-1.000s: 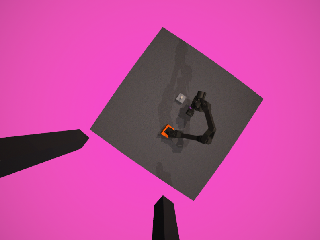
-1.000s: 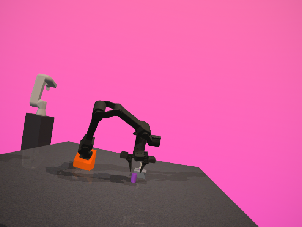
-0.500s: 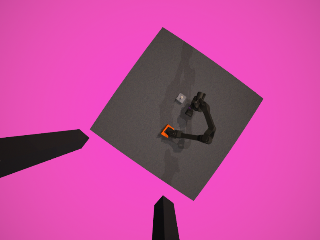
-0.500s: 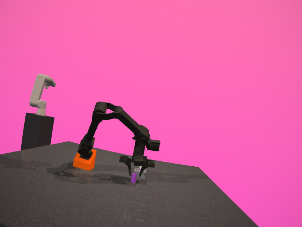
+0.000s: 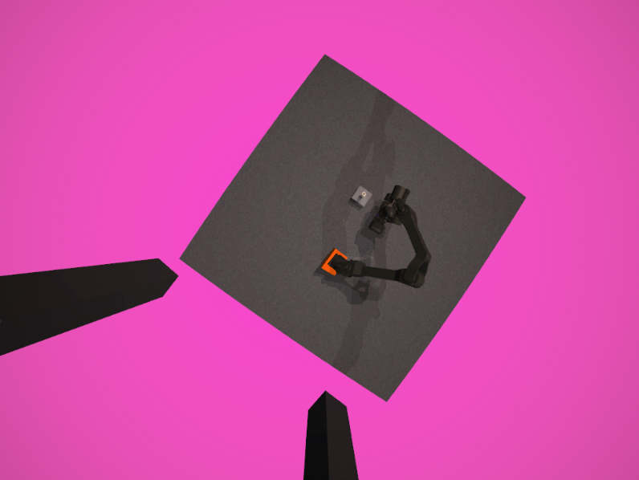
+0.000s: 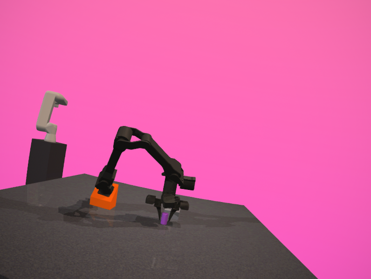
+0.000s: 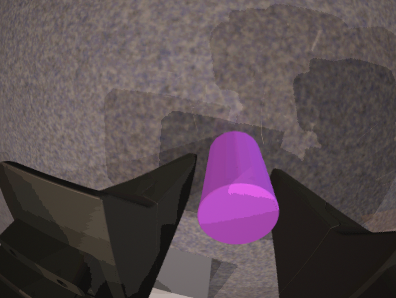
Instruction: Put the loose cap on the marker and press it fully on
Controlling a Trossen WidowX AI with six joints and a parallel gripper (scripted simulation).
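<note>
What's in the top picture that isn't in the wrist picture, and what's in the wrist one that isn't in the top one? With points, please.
Only the top view: the orange box (image 5: 328, 267), the marker (image 5: 363, 194), the arm's long links (image 5: 415, 235) and two black posts (image 5: 87, 304) (image 5: 330, 444) beyond the table.

Only the wrist view: the purple cap (image 7: 238, 215).

Both: the gripper (image 5: 380, 215) (image 7: 233, 169), the gray block (image 5: 355, 197) (image 7: 186, 272) and the dark table (image 5: 258, 206) (image 7: 75, 60) with shadows on it.
</note>
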